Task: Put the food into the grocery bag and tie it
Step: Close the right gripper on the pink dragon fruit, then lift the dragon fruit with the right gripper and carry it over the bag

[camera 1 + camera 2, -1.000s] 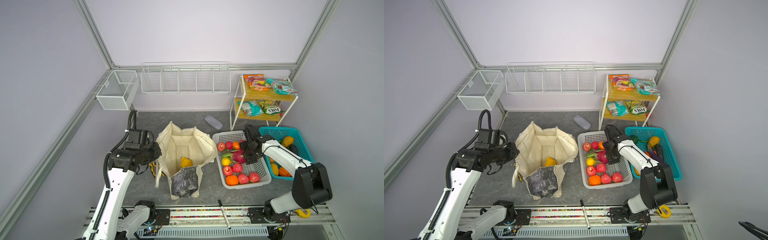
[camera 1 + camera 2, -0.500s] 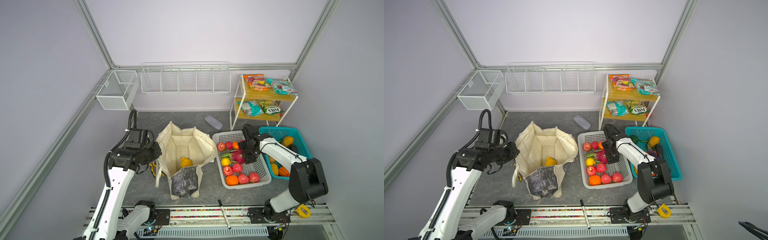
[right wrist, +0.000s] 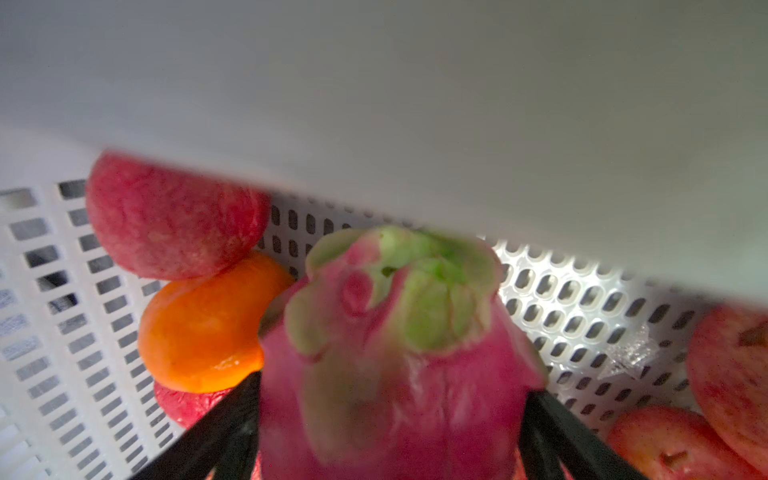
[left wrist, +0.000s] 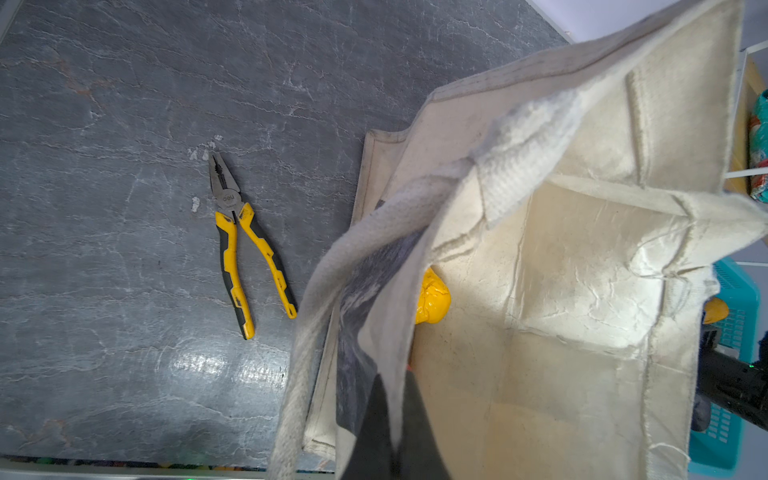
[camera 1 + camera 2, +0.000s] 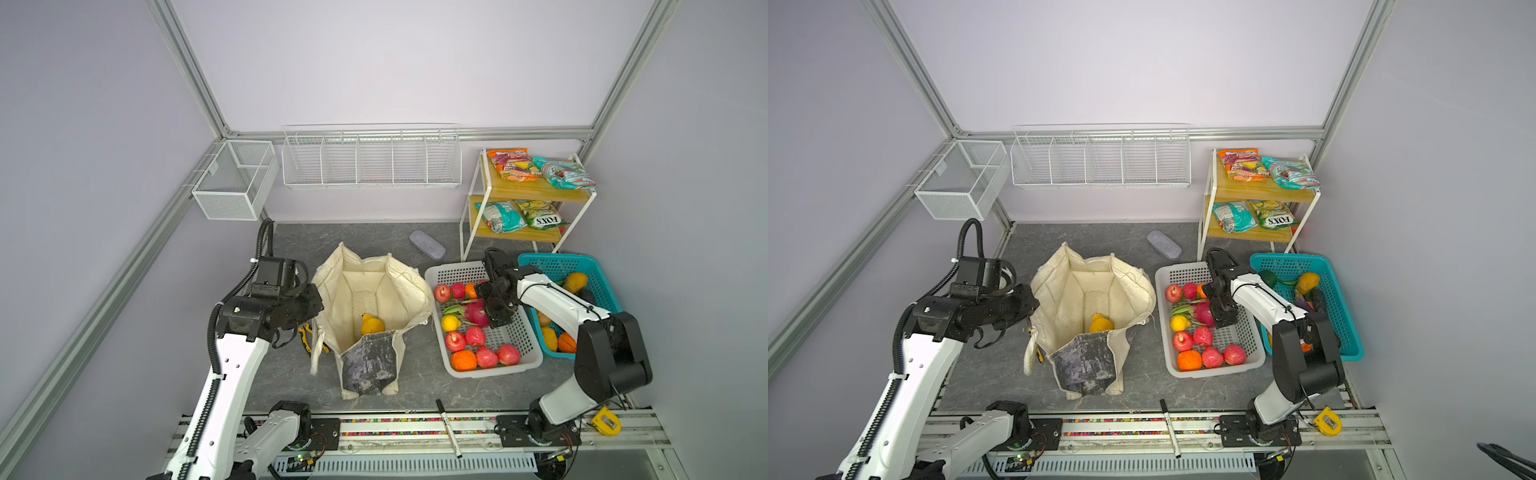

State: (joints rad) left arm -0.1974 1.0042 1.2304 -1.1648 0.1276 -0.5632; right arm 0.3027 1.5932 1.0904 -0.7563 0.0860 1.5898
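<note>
The grey desk (image 5: 291,374) carries the cream grocery bag (image 5: 374,291), standing open at the middle, and just right of it the white basket (image 5: 461,273) of fruit. The left gripper (image 5: 316,309) has its jaws clamped together on the bag's left rim. The right gripper (image 3: 392,386) reaches into the basket, jaws spread wide astride the pink dragon fruit (image 5: 473,312). A small yellow fruit (image 5: 371,325) lies in the bag's bottom.

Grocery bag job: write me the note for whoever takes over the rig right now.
Left pincer: shut on the rim of the grocery bag, holding its mouth open.
Right pincer: open, straddling the dragon fruit in the white basket; not lifted.
Done: one yellow fruit lies in the bag.
Left: produce in the white basket and teal basket, snack packets on the shelf, then tying.
</note>
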